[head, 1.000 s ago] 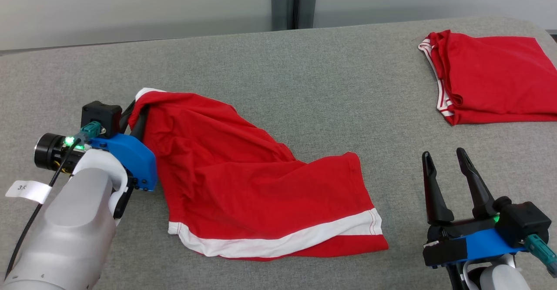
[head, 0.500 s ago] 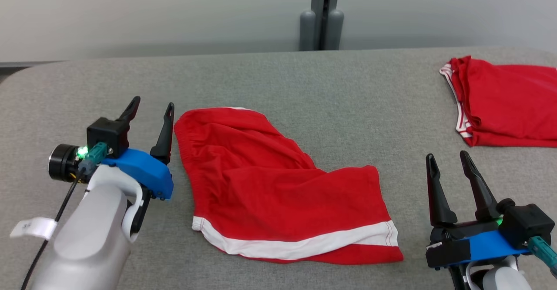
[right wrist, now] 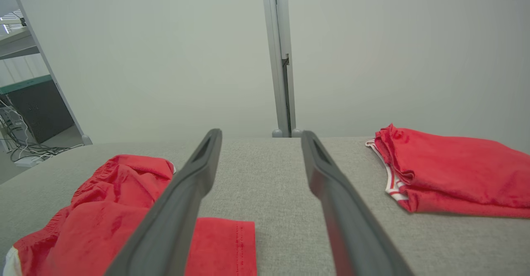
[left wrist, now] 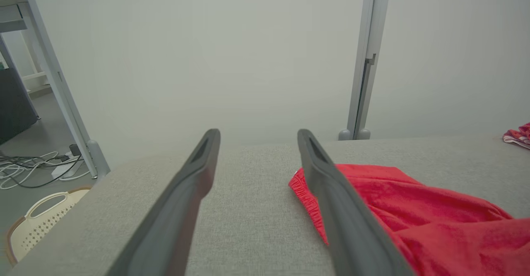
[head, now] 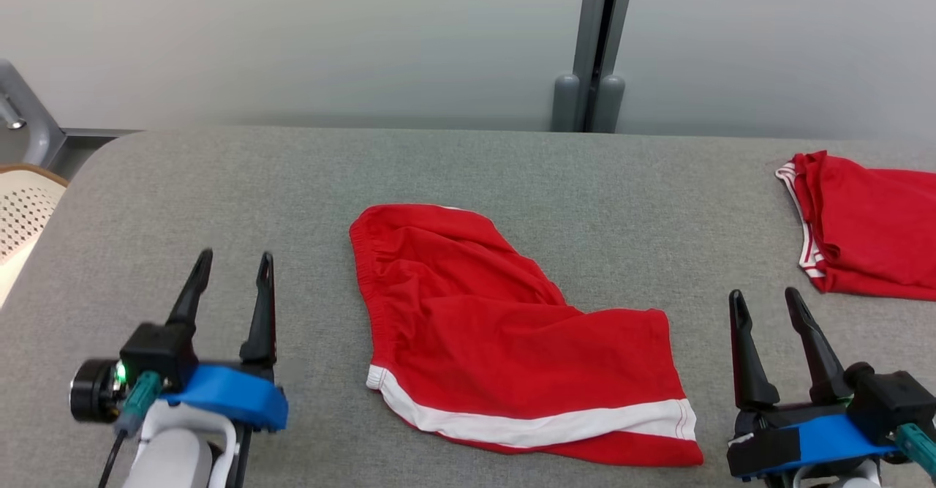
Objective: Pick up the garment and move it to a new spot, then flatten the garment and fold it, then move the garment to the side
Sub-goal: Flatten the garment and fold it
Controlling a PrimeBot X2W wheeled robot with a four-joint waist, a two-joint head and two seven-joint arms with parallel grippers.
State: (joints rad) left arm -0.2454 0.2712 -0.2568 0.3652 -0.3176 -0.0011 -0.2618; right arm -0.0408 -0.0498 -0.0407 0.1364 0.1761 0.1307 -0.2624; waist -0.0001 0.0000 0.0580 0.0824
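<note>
Head view, near edge first: what do the two grippers show?
– The left gripper [head: 237,255] sits at the lower left, its two dark fingers spread wide with nothing between them. The right gripper [head: 763,294] sits at the lower right, fingers likewise wide apart and empty. Both point away from the robot over the grey table [head: 219,181].

And the garment?
– The garment [head: 504,334], red shorts with a white band along the near hem, lies on the table between the two grippers and touches neither. It is rumpled, not flat. One part runs out to the right along the white band, and the gathered waistband end points to the far left.

What do the wrist views add?
– In the left wrist view the waistband edge lies just beyond the finger on that view's right, and bare table shows in the gap between the fingers. In the right wrist view the garment lies to the left, partly behind one finger, with a corner of it showing low between the two.

Further out?
– A second red garment [head: 870,224], folded, with white trim at its edge, lies near the table's far right, well apart from the first. Off the table's left end a pale perforated basket [head: 22,210] stands on the floor, with cables [left wrist: 25,168] beyond it. Behind the table is a plain pale wall [head: 292,34] with a grey upright post [head: 596,34].
</note>
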